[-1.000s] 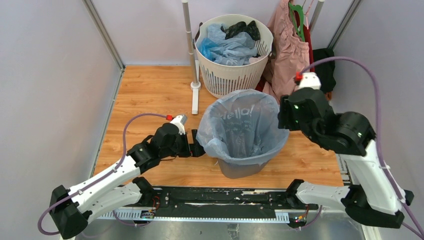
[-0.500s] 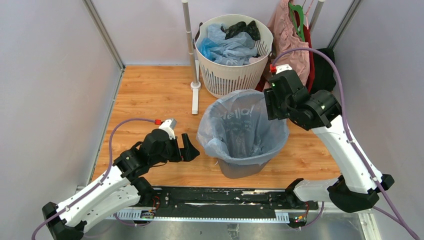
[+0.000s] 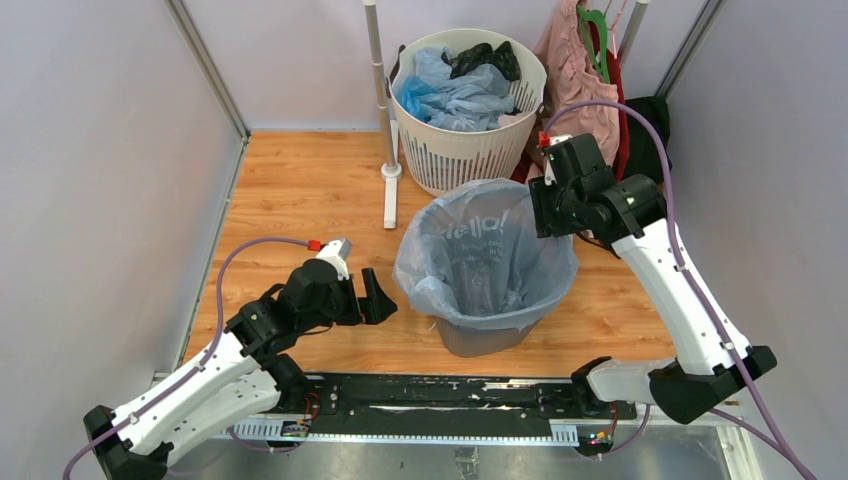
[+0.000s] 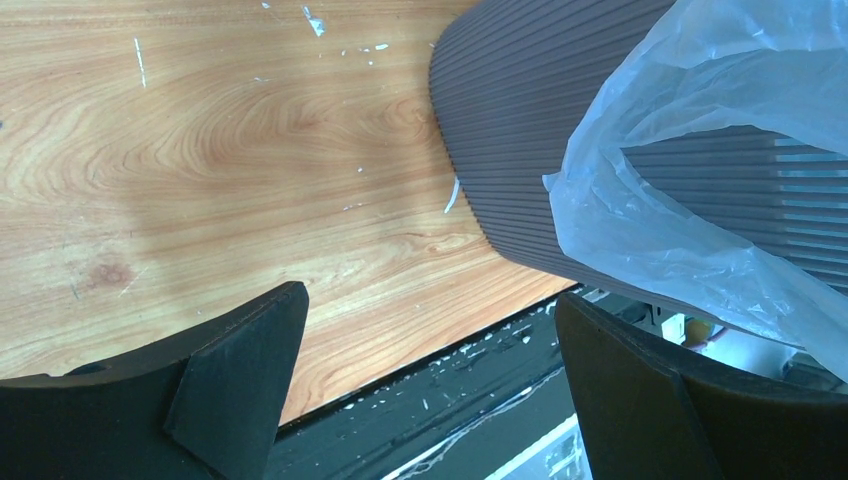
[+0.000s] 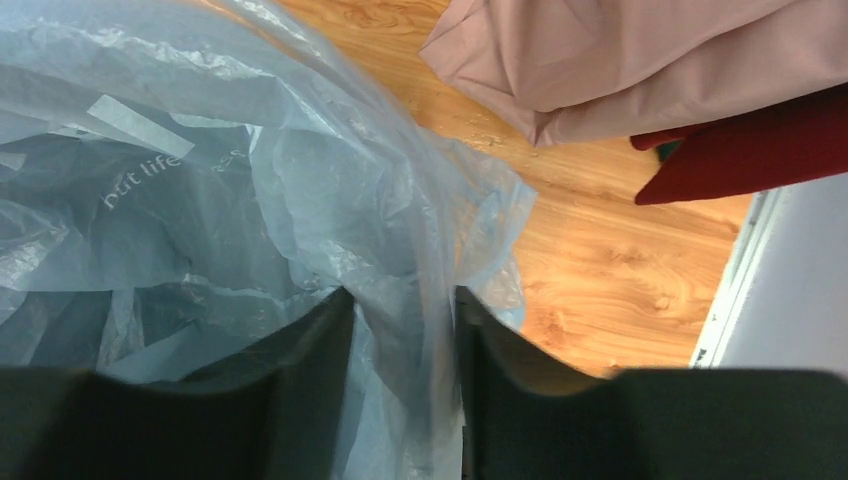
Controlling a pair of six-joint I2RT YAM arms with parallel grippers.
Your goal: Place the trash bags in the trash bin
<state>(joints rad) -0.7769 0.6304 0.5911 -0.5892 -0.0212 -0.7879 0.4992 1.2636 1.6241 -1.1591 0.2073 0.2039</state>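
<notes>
Bag (image 5: 250, 200) rim hangs between the right gripper's (image 5: 400, 300) half-open fingers, trash bin (image 3: 478, 340) below it. Next, I think: squeeze, then tuck it down. Left gripper (image 4: 428, 300) is wide open, empty.

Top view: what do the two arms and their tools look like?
The left arm and right arm match: white links, with bulky black joints and black bases. A thin purple cable loops along each arm and ends at a small red plug beside a white-capped wrist. The left tool and right tool have plain matte black, wedge-shaped fingers with no visible markings.
</notes>
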